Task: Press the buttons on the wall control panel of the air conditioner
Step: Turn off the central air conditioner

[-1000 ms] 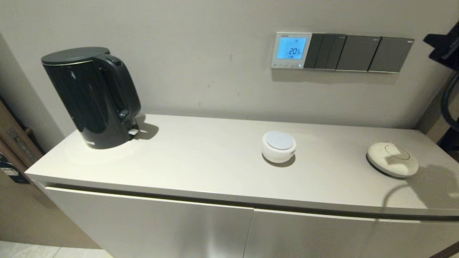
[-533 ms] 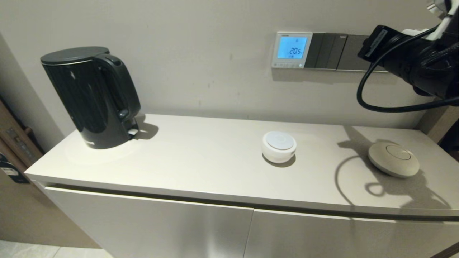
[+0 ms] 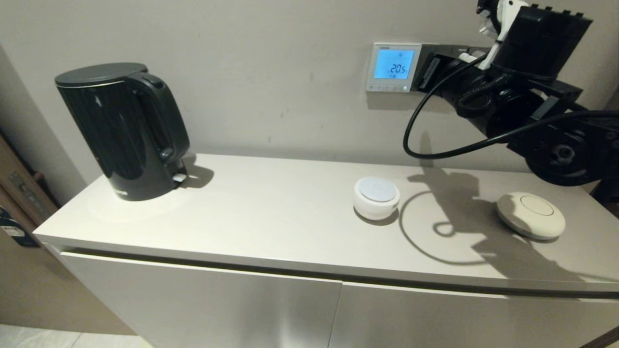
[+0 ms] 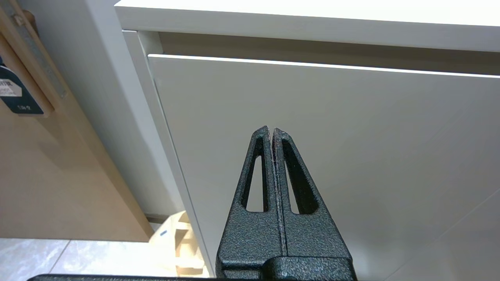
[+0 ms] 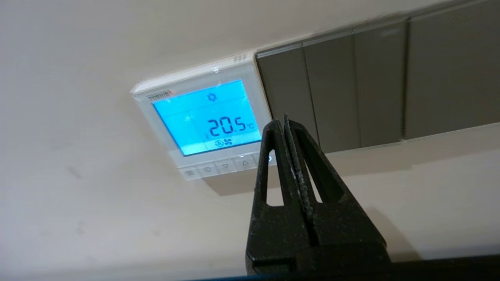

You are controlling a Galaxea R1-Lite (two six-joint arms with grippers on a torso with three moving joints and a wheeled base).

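Note:
The air conditioner's wall control panel [image 3: 392,66] is a small silver-white square with a glowing blue screen reading 20.5. The buttons [image 3: 387,88] are a row of tiny keys along its lower edge. In the right wrist view the panel [image 5: 203,117] and the buttons [image 5: 218,168] show clearly. My right gripper [image 5: 282,119] is shut and empty. Its tip stands in front of the panel's right edge, and its finger covers part of the rightmost, blue-lit key. In the head view the right gripper [image 3: 429,73] is just right of the panel. My left gripper [image 4: 271,130] is shut, parked low before the cabinet door.
Dark grey switch plates [image 5: 390,78] adjoin the panel on its right, mostly hidden by my right arm in the head view. On the countertop [image 3: 271,212] stand a black kettle [image 3: 123,130], a white round puck [image 3: 376,197] and a beige disc [image 3: 530,215]. A black cable [image 3: 411,135] loops below the arm.
My right arm has swung in from the right edge, leftward along the wall, to the panel, and now covers the switch plates. The screen still reads 20.5.

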